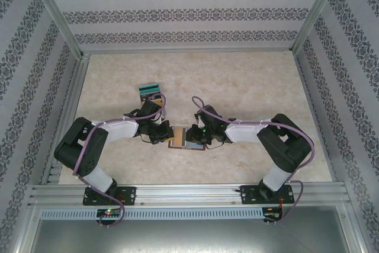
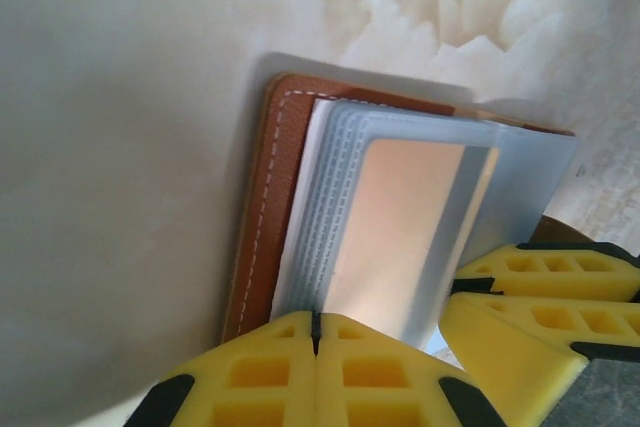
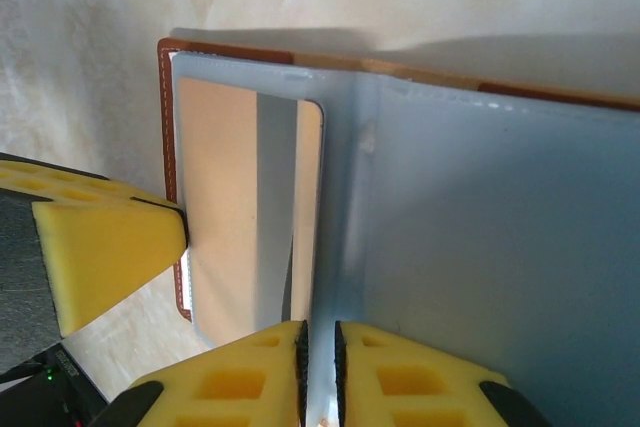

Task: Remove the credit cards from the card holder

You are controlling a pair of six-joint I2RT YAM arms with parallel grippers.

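The brown leather card holder (image 1: pixel 188 144) lies open on the table between my two grippers. Its stitched rim (image 2: pixel 262 217) frames a stack of blue-grey sleeves. A tan credit card (image 2: pixel 400 227) sits in the top sleeve and shows again in the right wrist view (image 3: pixel 225 207). My left gripper (image 2: pixel 316 332) is shut on the near edge of that card and its sleeve. My right gripper (image 3: pixel 320 357) is part open around a raised blue-grey sleeve leaf (image 3: pixel 480 227) of the holder. A teal card and a black one (image 1: pixel 149 90) lie on the table behind the left arm.
The marble-patterned table (image 1: pixel 249 81) has free room at the back and right. Patterned walls and a metal frame (image 1: pixel 59 25) close it in. Both arms reach to the table's middle, wrists close together. A tan piece (image 1: pixel 155 103) lies beside the left wrist.
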